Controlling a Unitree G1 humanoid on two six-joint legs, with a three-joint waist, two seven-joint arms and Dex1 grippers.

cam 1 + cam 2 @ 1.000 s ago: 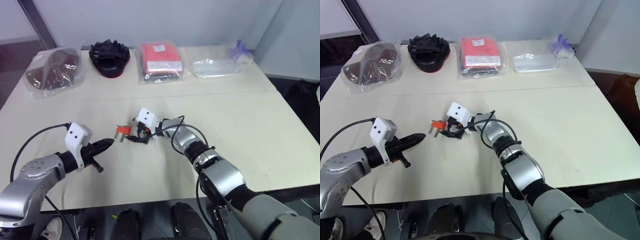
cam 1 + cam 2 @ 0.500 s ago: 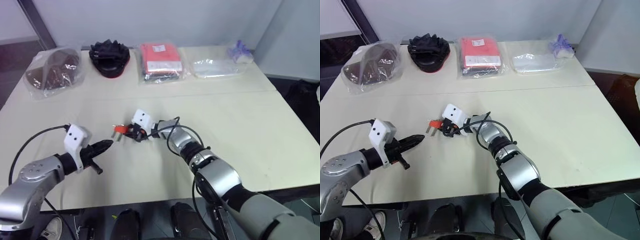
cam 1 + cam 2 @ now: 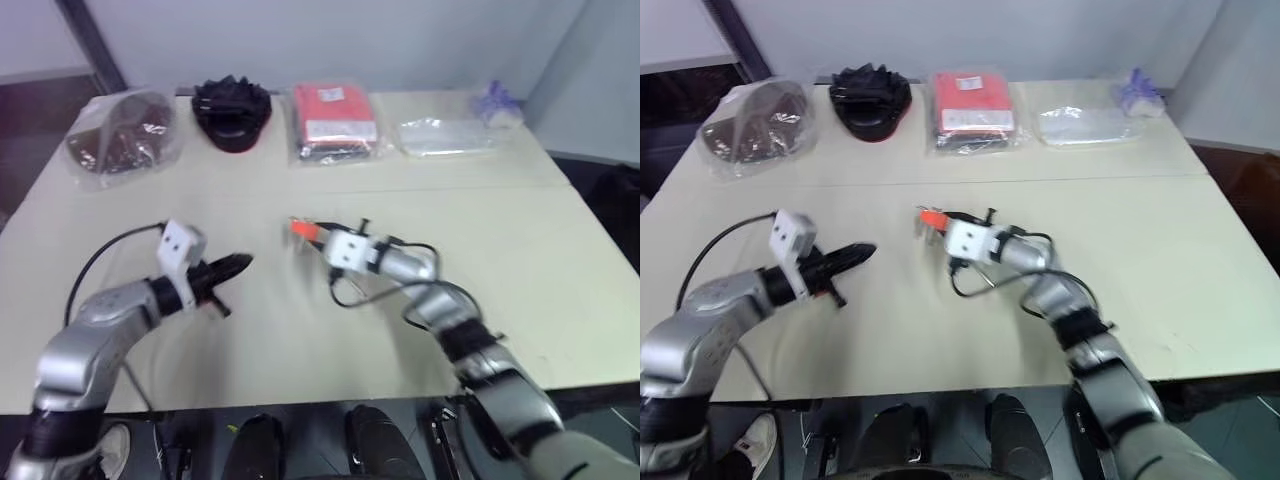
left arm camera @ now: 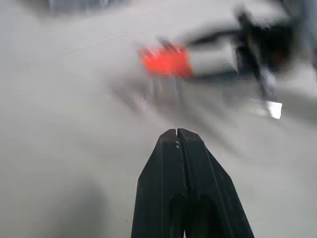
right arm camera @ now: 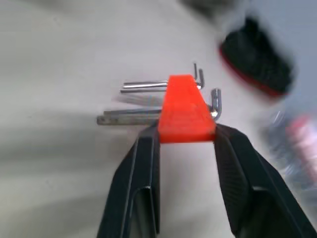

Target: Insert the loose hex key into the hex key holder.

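Since a second ago the right gripper (image 5: 183,136) has clamped the hex key holder (image 5: 185,109) and lifted it over the table (image 3: 520,250); left gripper (image 4: 177,136) pressed shut, loose hex key unseen; keep holder steady, sockets facing left.

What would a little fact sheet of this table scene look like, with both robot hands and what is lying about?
right gripper: shut on the small orange-red plastic hex key holder, grey metal keys poking from its side
left gripper: black fingers shut, holding nothing, pointing toward the holder
holder's place: mid-table, lifted off the table
surface: cream table
far edge, left to right: brown item in clear bag, black glove bundle, red packet in clear plastic, clear plastic bag
loose hex key: cannot be made out
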